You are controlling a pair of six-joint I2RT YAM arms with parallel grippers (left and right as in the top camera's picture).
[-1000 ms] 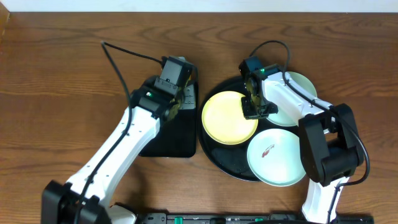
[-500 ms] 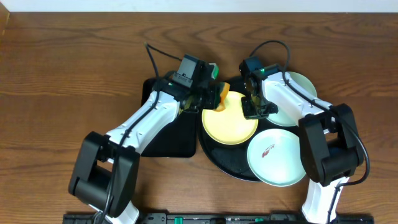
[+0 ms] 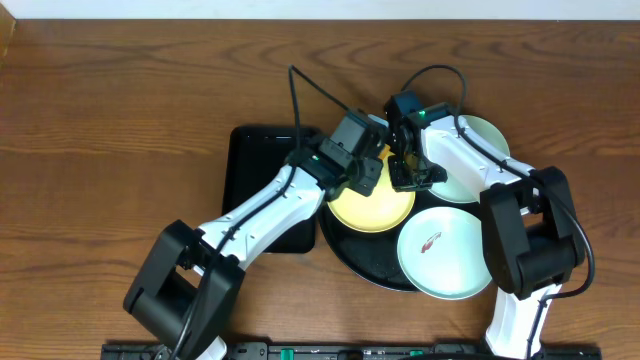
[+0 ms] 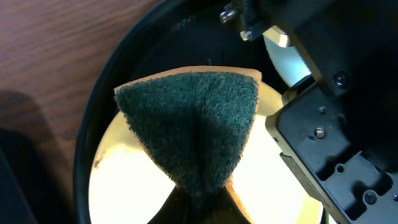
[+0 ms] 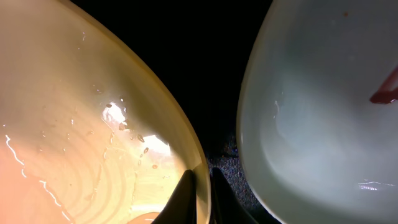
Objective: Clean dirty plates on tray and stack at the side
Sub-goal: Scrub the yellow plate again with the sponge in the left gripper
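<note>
The overhead camera looks straight down on the brown wooden table (image 3: 120, 100), from far enough to hold both arms, the large round glossy black tray (image 3: 372, 252) and the smaller rectangular black tray (image 3: 250, 160) in one frame. The left wrist camera hangs close above the round tray's left part, looking steeply down past a folded green scouring sponge (image 4: 193, 137) onto the pale yellow round plate (image 4: 124, 186). The right wrist camera sits even nearer, almost at that plate's rim, with the right gripper (image 5: 200, 200) at its bottom edge and a pale mint-white round plate (image 5: 311, 124) on the right. All three views share the yellow plate and the tray beneath it.
</note>
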